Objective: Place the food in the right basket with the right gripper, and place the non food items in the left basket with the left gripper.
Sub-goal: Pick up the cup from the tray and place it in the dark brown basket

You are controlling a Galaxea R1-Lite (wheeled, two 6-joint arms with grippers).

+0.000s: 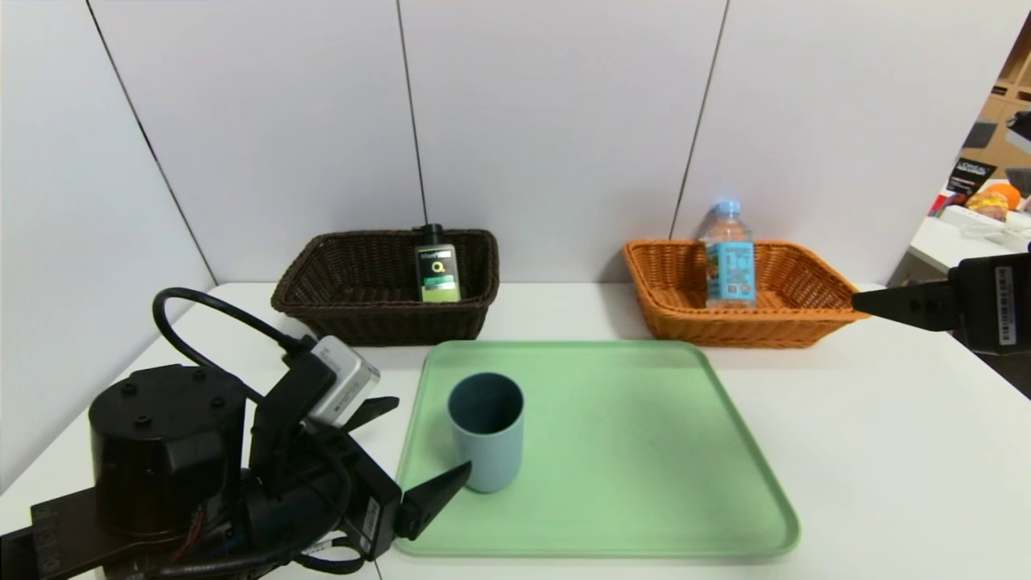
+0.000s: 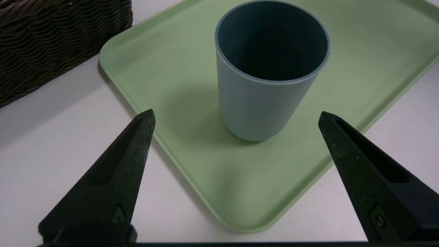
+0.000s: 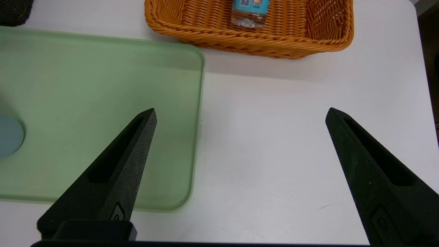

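Even bright overhead light — soft shadow beside cup (image 2: 264, 103) on tray (image 2: 171, 79) — all views sharp.

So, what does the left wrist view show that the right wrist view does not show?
Only the left wrist view shows the whole blue-grey cup standing upright, the open left pincer framing it without touching, and the dark brown basket wall. Only the right wrist view shows the orange basket holding the water bottle, with the open right pincer over bare table. Both share the green tray and white table.
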